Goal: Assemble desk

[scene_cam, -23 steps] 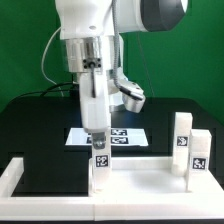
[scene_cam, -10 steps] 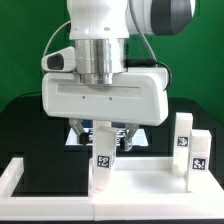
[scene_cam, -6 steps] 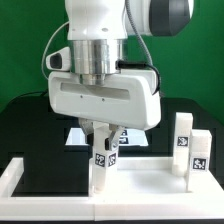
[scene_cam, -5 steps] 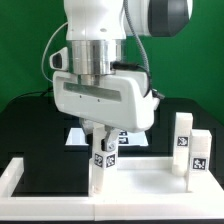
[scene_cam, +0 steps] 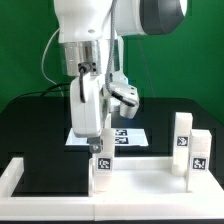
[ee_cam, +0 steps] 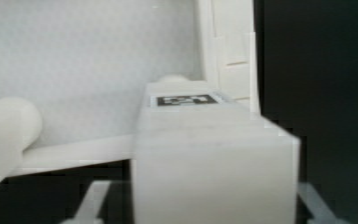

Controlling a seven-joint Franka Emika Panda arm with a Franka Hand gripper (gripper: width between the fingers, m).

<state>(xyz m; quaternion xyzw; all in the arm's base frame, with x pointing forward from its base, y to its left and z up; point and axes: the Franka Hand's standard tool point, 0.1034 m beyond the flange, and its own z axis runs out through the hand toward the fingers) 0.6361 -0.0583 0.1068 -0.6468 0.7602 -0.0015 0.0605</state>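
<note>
Bright, even light with faint shadows; the wrist view is soft, perhaps out of focus.

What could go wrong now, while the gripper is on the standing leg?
1. The gripper is on the top of the upright leg; a sideways pull may tip it on the desk top.
2. Two more legs stand nearby and a wide swing might hit them.
</note>
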